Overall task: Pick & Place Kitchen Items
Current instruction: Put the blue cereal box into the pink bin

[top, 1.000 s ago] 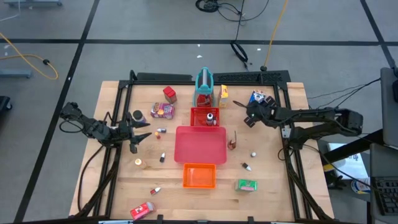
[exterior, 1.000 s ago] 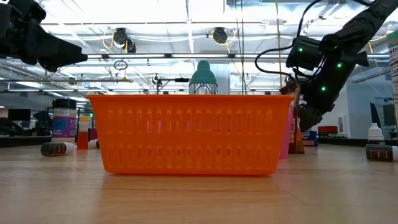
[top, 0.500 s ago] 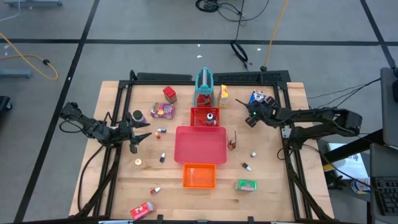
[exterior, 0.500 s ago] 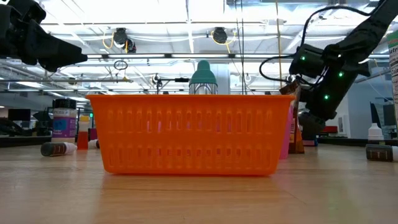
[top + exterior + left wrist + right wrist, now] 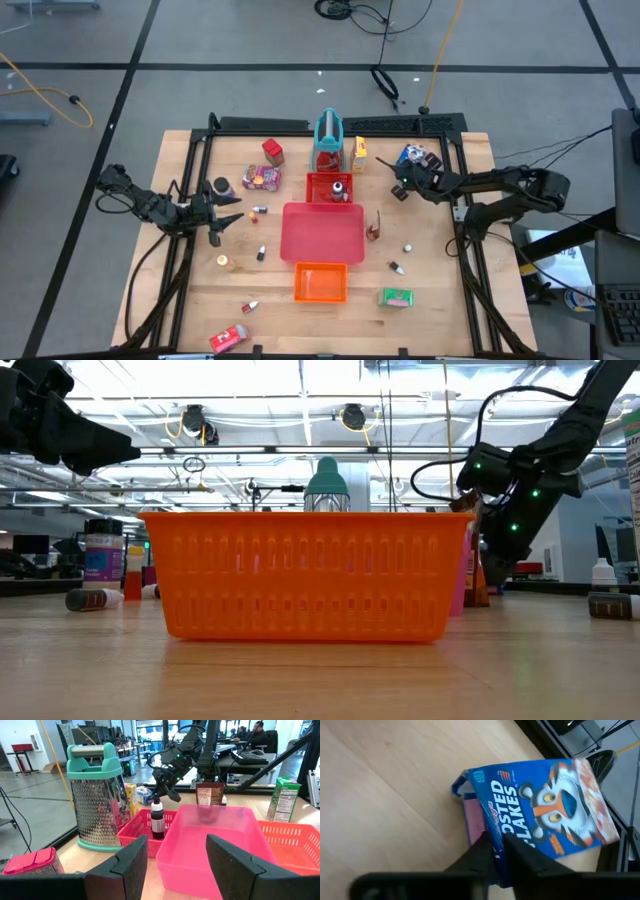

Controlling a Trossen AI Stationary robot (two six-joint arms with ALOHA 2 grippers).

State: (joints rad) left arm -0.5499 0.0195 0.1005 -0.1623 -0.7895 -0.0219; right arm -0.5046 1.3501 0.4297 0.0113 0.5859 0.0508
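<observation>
The desk (image 5: 190,300) carries trays at its centre — a large pink tray (image 5: 322,234), an orange tray (image 5: 320,282) and a small red tray (image 5: 330,187) — probably the sorting spots, with groceries scattered around them. The blue-white cereal box (image 5: 535,815) lies flat near the far right corner, its long axis slanting toward the desk edge. The right hand (image 5: 495,852) has its fingers nearly shut on the box's near edge, apparently to lift it. The left hand (image 5: 175,855) waits half open at the left side, empty.
</observation>
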